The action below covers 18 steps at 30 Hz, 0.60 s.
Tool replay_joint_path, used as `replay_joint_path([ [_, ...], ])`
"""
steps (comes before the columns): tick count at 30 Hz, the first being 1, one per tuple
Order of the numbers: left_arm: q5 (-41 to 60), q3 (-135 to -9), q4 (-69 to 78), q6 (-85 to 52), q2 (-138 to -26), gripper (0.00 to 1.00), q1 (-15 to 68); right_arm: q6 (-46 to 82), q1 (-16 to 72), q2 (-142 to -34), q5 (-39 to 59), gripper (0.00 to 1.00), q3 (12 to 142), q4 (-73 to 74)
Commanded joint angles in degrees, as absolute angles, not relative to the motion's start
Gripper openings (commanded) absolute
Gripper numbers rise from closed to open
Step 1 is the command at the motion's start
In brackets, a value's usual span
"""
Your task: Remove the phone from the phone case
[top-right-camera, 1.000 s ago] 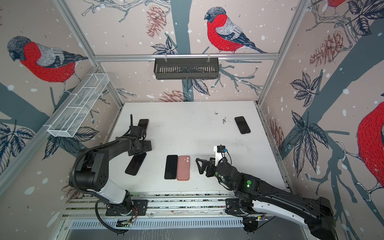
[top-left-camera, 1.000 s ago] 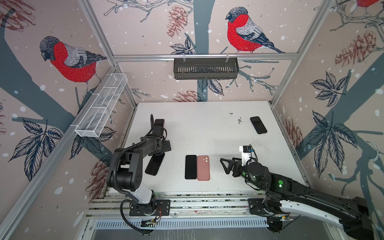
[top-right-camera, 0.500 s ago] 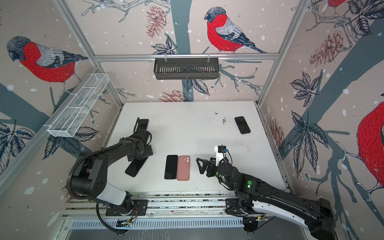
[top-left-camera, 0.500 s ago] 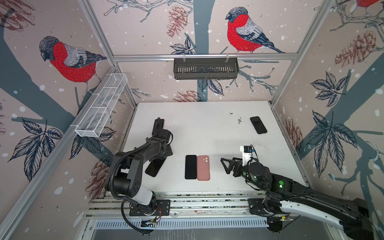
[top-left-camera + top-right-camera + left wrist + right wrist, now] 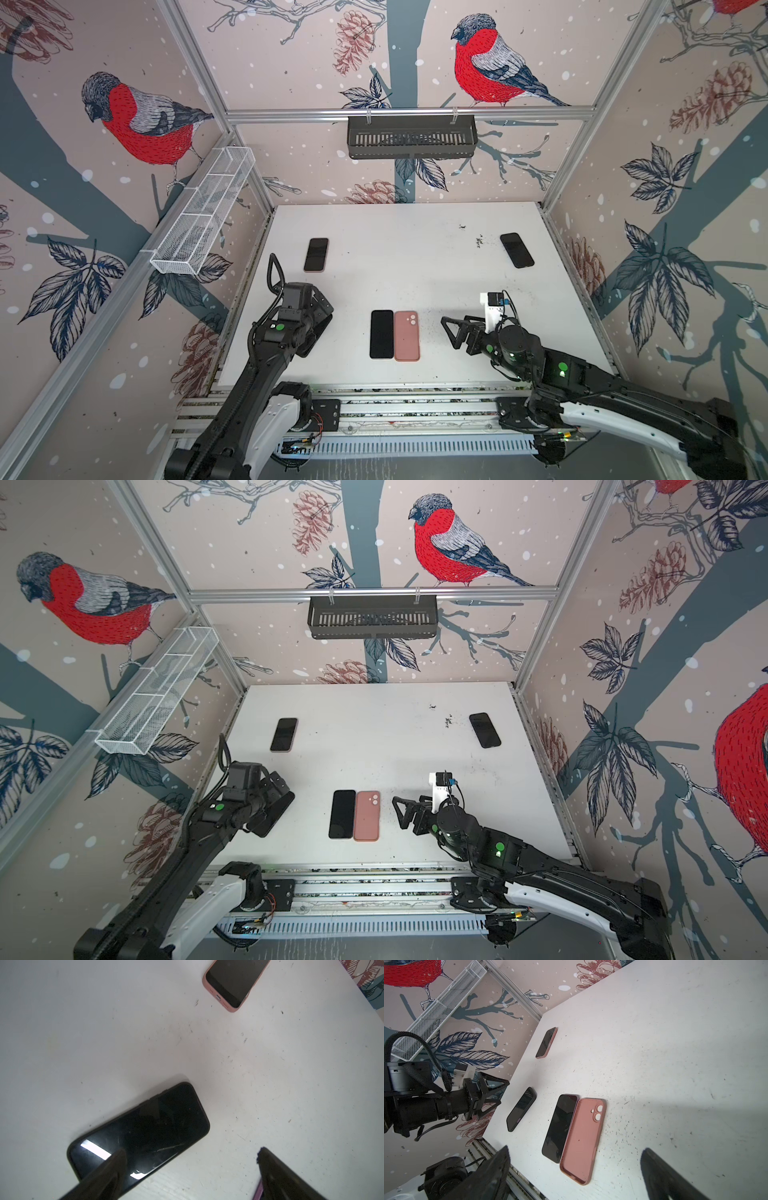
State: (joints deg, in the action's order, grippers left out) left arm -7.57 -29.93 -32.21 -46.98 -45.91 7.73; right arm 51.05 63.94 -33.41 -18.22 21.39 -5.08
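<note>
A bare black phone (image 5: 381,333) (image 5: 560,1128) and an empty pink phone case (image 5: 406,335) (image 5: 583,1138) lie side by side at the table's near middle. A second phone in a pink case (image 5: 316,254) (image 5: 232,982) lies far left. A black phone (image 5: 139,1134) (image 5: 521,1108) (image 5: 272,818) lies near the left edge, partly under my left gripper (image 5: 320,320) (image 5: 191,1159). That gripper hangs open above it, one finger (image 5: 112,1167) over the screen. My right gripper (image 5: 451,332) (image 5: 575,1167) stands open just right of the pink case, holding nothing.
Another black phone (image 5: 516,250) lies far right on the white table (image 5: 415,270). A black basket (image 5: 411,137) hangs on the back rail and a white wire basket (image 5: 203,216) on the left wall. The table's front edge and rails run close behind both grippers.
My left gripper has risen and turned, and is still over the black phone near the left edge. The right arm has stayed still.
</note>
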Motion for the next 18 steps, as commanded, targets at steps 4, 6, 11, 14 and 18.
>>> replay_joint_path([
  [4, -11.8, -28.9, -41.3, -65.5, -45.1, 0.97, 7.5, 51.2, 63.8, -34.4, -17.7, 0.99, 21.4, -2.2],
  [6, -10.8, -29.4, -42.9, -68.0, -46.1, 0.97, 7.5, 51.3, 63.9, -34.4, -17.7, 0.99, 21.2, -1.8],
  [11, -11.7, -29.3, -47.3, -73.1, -45.5, 0.97, 7.5, 51.6, 63.7, -35.0, -17.3, 0.99, 21.1, -1.3],
  [14, -13.0, -29.8, -50.3, -75.1, -45.3, 0.97, 7.5, 51.6, 63.7, -35.2, -17.4, 0.99, 21.1, -1.3],
  [18, -11.5, -28.4, -49.0, -75.1, -44.4, 0.97, 7.4, 51.9, 63.8, -35.5, -17.1, 0.99, 20.8, -0.6],
])
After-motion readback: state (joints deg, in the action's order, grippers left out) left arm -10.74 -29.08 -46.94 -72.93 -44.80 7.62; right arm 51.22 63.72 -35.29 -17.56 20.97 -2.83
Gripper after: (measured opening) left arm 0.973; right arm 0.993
